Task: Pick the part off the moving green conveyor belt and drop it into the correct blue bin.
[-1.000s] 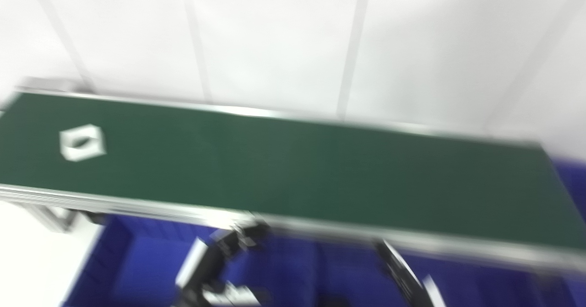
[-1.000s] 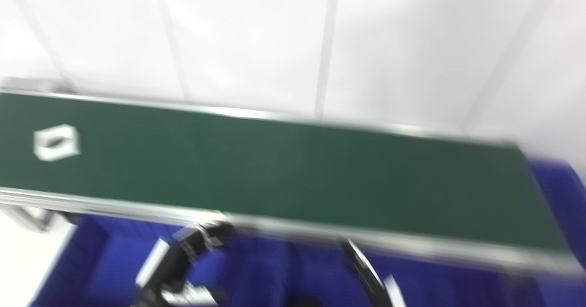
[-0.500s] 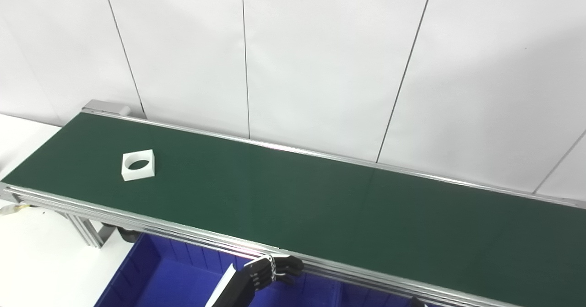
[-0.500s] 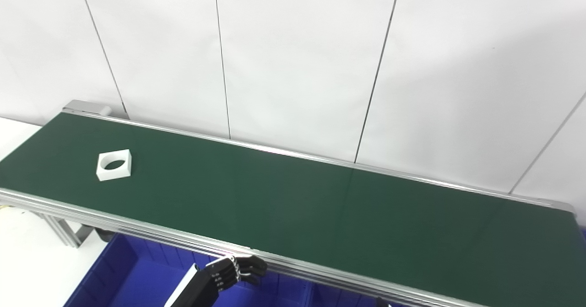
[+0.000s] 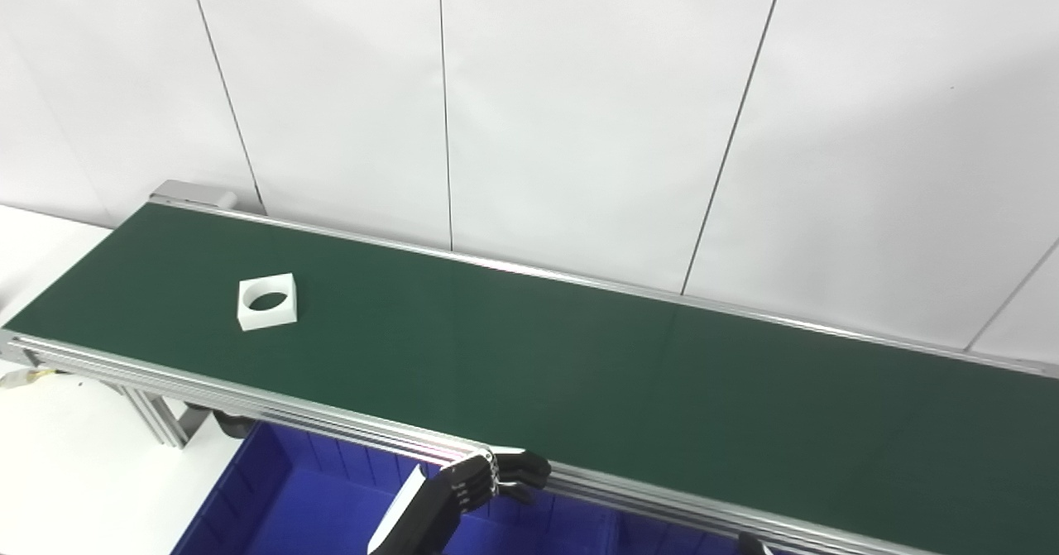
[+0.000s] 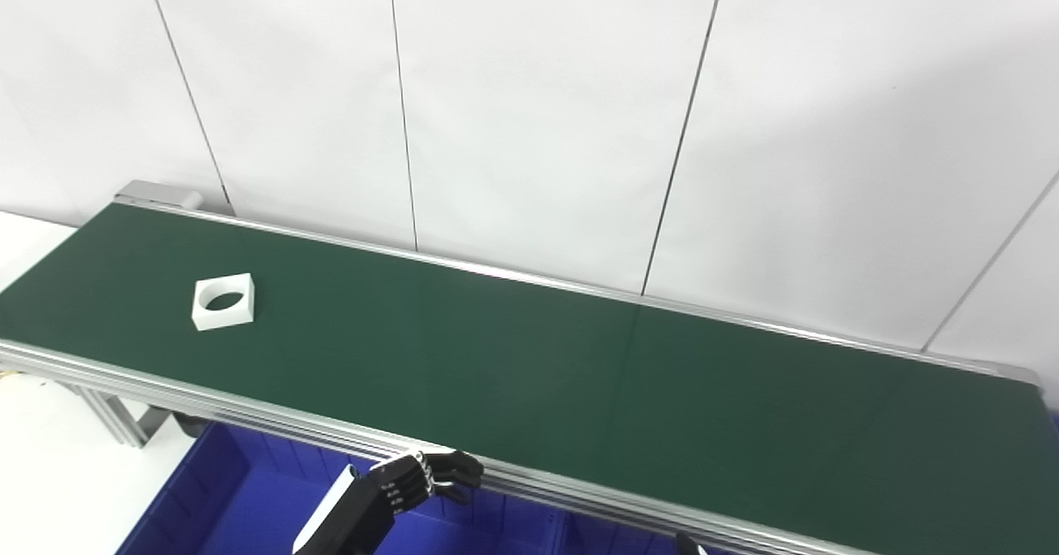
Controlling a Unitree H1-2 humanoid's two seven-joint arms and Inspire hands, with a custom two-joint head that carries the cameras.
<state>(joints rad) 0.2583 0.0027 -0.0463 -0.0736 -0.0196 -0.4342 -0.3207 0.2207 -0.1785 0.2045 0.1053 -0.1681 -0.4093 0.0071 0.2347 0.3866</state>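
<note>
Just one white part (image 5: 266, 302) on one green belt (image 5: 579, 381).

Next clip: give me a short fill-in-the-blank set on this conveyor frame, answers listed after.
1. The white square plastic part has a ____ hole through its middle.
2. The part lies on the ____ conveyor belt, near its left end.
3. The left hand hangs in front of the belt's near rail, above the ____ plastic bin.
4. The left hand holds ____.

Answers: round; green; blue; nothing
</note>
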